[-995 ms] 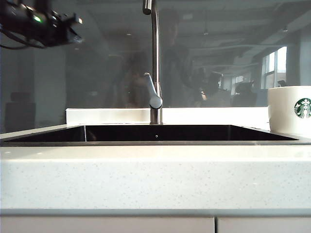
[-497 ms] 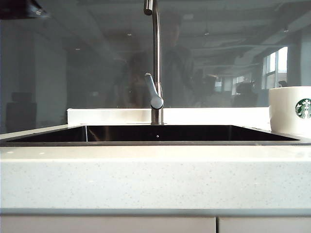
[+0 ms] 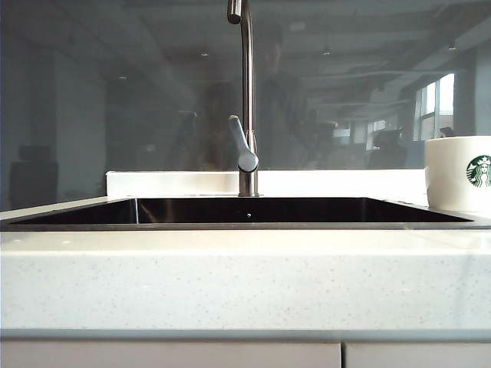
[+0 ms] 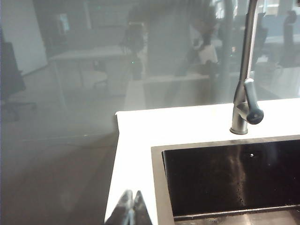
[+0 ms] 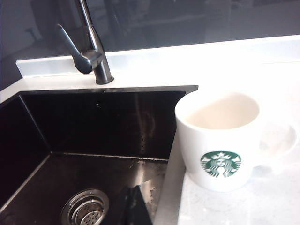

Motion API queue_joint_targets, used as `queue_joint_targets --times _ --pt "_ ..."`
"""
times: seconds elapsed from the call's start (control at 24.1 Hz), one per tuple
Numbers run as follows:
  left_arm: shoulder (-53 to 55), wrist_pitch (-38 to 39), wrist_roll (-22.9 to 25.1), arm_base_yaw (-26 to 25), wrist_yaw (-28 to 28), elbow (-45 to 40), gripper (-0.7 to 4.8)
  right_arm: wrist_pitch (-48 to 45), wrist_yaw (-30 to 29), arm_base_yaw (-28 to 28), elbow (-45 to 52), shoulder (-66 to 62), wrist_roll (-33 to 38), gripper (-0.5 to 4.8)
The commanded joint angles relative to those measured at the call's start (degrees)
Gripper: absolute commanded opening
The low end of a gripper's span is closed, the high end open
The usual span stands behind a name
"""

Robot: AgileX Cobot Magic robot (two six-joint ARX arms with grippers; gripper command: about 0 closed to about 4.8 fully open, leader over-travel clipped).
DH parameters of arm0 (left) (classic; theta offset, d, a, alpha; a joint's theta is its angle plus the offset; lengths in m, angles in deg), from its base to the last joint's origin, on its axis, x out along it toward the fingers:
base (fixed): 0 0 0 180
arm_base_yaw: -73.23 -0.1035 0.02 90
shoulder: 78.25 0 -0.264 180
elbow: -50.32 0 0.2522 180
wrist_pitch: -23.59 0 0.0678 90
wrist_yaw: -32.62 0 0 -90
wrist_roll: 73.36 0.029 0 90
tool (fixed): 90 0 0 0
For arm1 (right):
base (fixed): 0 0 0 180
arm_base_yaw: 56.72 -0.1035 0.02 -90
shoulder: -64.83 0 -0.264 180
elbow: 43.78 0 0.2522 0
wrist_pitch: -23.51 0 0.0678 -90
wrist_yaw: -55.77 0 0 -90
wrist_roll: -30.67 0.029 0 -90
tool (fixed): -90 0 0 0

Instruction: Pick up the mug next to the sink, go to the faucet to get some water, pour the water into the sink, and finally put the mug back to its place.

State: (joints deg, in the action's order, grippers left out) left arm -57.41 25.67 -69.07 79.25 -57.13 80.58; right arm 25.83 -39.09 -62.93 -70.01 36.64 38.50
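Exterior view: white ceramic Starbucks mug (image 3: 459, 175) stands on the speckled white tabletop (image 3: 245, 276) past the black rectangular sink (image 3: 245, 210) rim, right side.

Left wrist: left end effector (image 4: 130, 210) clenched, empty, over tabletop beside the sink's edge.

Right wrist: right end effector (image 5: 136, 206) clenched, empty, above the basin, mug near.

Mug, sink and faucet at rest on the surface.
You see the white mug (image 5: 220, 140) standing upright and empty on the speckled white surface (image 3: 245, 280), just beside the sink's (image 5: 93, 136) right rim, its green round logo facing you and its handle turned away from the basin. The sink is a dark rectangular basin with a metal drain strainer (image 5: 85, 207) in its floor. Behind the basin's far edge the slim steel faucet (image 3: 246, 100) rises, its grey lever (image 3: 243, 146) angled up.
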Motion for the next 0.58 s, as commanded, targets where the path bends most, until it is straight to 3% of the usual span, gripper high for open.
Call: queue_joint_targets --times 0.04,0.17,0.33,0.58 --pt "-6.1 6.7 -0.5 0.0 0.2 -1.8 -0.04 -0.6 0.4 -1.8 -0.3 -0.2 -0.3 -0.01" --pt "-10.7 8.3 -3.6 0.0 0.2 -4.5 -0.05 -0.6 0.0 -2.3 -0.3 -0.2 -0.2 -0.01" --pt "-13.8 11.0 -12.9 0.0 -0.8 -6.1 -0.04 -0.6 0.1 -2.2 -0.3 -0.2 -0.2 -0.01" --pt "-13.7 15.0 -13.8 0.0 -1.7 -6.1 -0.04 -0.6 0.1 -2.2 -0.3 -0.2 -0.2 -0.01"
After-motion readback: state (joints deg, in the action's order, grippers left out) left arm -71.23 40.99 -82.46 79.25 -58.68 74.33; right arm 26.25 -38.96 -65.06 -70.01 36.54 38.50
